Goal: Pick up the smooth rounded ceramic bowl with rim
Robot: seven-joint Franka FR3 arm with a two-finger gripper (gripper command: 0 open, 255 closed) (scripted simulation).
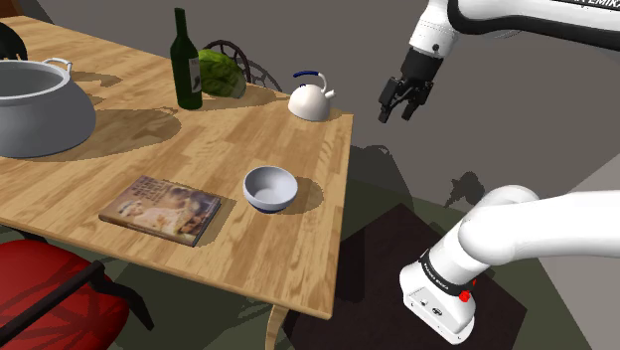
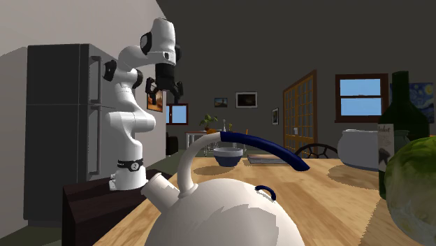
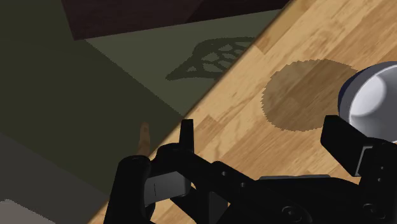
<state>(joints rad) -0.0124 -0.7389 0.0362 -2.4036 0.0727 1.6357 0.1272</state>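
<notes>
Arm: rises from the stand, elbow folded, wrist turned downward. The gripper (image 1: pixel 397 107) hangs in the air with its fingers apart and nothing between them. In the shoulder view it sits off the wooden table's (image 1: pixel 298 149) right edge, above the tabletop.

Bowl (image 1: pixel 270 188): pale blue-grey, upright on the table near the edge facing the stand, just beside a book (image 1: pixel 159 209) and well apart from the gripper. A white kettle (image 1: pixel 310 97) stands at the far corner.

In the wrist view the bowl (image 3: pixel 372 95) lies beyond one finger.
</notes>
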